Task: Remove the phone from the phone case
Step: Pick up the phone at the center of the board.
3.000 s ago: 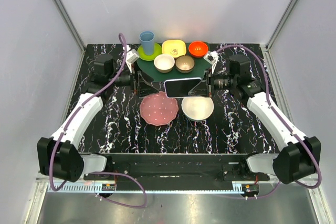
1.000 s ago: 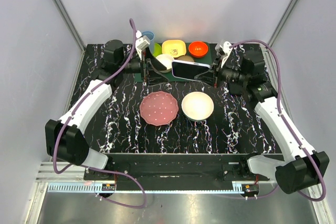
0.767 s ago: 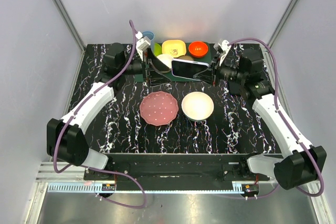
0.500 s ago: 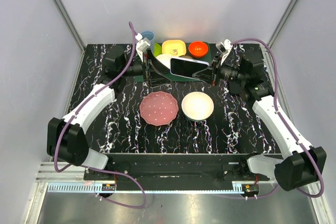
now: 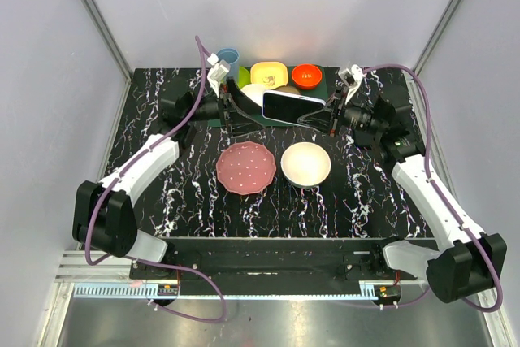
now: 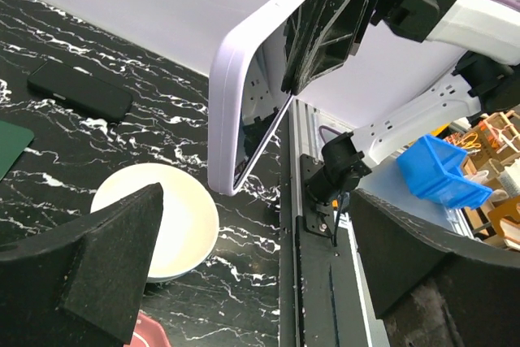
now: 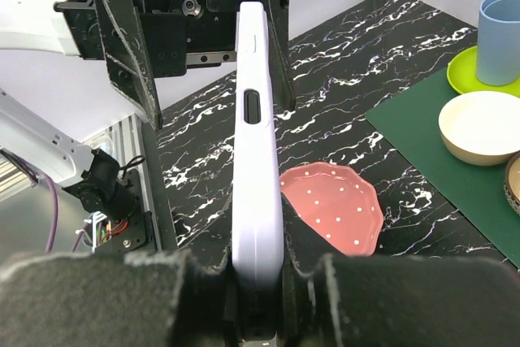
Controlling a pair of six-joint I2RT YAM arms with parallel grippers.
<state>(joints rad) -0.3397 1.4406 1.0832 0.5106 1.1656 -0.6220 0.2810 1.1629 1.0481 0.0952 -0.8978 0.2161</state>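
The phone case [image 5: 294, 100] is a pale lavender shell, held in the air over the back of the table, long side level. The phone [image 5: 291, 109] sits inside it, its dark screen facing the near side. My right gripper [image 5: 329, 115] is shut on the case's right end. The right wrist view shows the case edge-on [image 7: 258, 160] between the pads [image 7: 258, 302]. My left gripper [image 5: 236, 111] is open and empty at the case's free left end. In the left wrist view the case [image 6: 240, 111] stands ahead of the spread fingers [image 6: 89, 274].
A pink dotted plate [image 5: 246, 167] and a white bowl [image 5: 305, 163] lie below the phone. On and beside a green mat [image 5: 213, 120] at the back stand a blue cup [image 5: 228, 56], a yellow dish [image 5: 268, 75], a red bowl [image 5: 307, 75] and a beige bowl [image 5: 253, 92].
The phone in its case has been lifted from just above the plates up and toward the back. Over the last second the left wrist has tilted at the case's left end. The right grip is unchanged.
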